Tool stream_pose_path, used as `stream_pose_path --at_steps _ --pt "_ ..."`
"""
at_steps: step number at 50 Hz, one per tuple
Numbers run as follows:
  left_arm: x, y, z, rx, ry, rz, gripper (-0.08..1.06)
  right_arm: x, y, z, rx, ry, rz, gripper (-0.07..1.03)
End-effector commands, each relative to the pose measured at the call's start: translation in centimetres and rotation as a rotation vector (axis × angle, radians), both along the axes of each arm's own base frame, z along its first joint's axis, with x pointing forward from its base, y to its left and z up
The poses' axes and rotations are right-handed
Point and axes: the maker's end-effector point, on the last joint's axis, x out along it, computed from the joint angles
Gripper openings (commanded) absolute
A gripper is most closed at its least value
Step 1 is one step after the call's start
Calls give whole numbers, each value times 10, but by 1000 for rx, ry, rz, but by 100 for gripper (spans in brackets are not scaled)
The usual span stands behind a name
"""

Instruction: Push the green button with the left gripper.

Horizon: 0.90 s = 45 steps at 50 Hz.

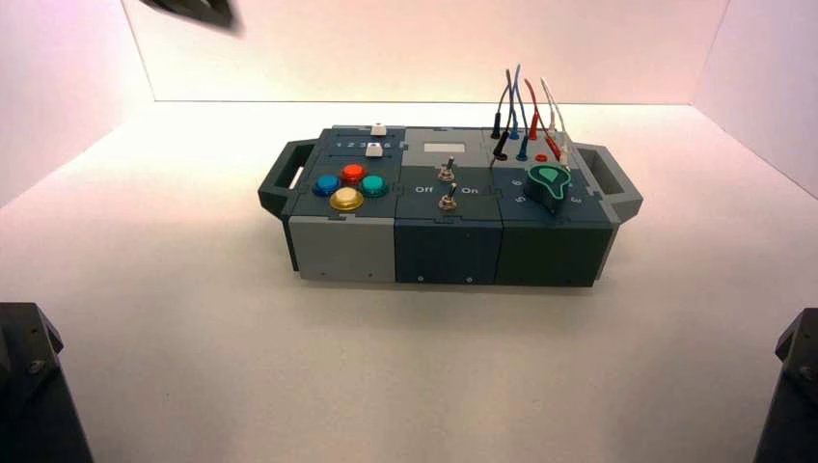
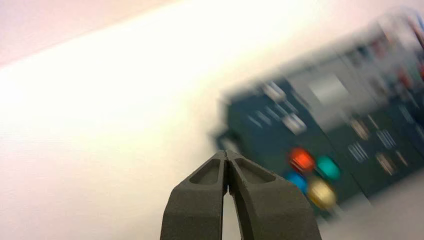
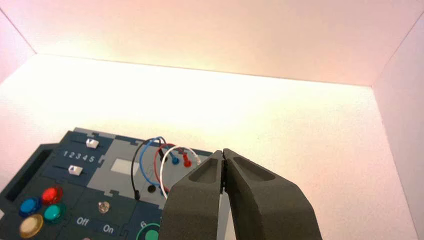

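Note:
The green button (image 1: 373, 185) sits on the box's left module, right of the blue button (image 1: 326, 184), behind the yellow one (image 1: 346, 200) and beside the red one (image 1: 353, 174). In the left wrist view my left gripper (image 2: 226, 154) is shut and empty, high in the air to the left of the box, well away from the green button (image 2: 327, 167). A dark blurred part of the left arm (image 1: 198, 10) shows at the high view's top left edge. My right gripper (image 3: 222, 152) is shut and empty, held up short of the box; the green button (image 3: 53, 212) shows far from it.
The box (image 1: 444, 246) stands mid-table with handles at both ends. It bears two white sliders (image 1: 374, 149), two toggle switches (image 1: 448, 201), a teal dial knob (image 1: 550, 179) and looped wires (image 1: 516, 106). Black arm bases (image 1: 29, 386) sit at the near corners. White walls enclose the table.

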Motion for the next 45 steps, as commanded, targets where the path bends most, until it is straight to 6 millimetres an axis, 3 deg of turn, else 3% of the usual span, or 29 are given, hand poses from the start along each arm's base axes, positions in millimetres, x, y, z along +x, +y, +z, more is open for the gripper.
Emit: stream_pose_path --at_steps 1,20,45 --pt "2 -36 -10 44 66 -106 -3 8 0 9 4 -10 -5 -2" --pt "-16 -94 -51 149 187 -300 -3 10 1 6 0 6 -4 -2" --pt "-19 -101 -79 202 249 -329 -3 10 1 7 -1 5 -4 -2"
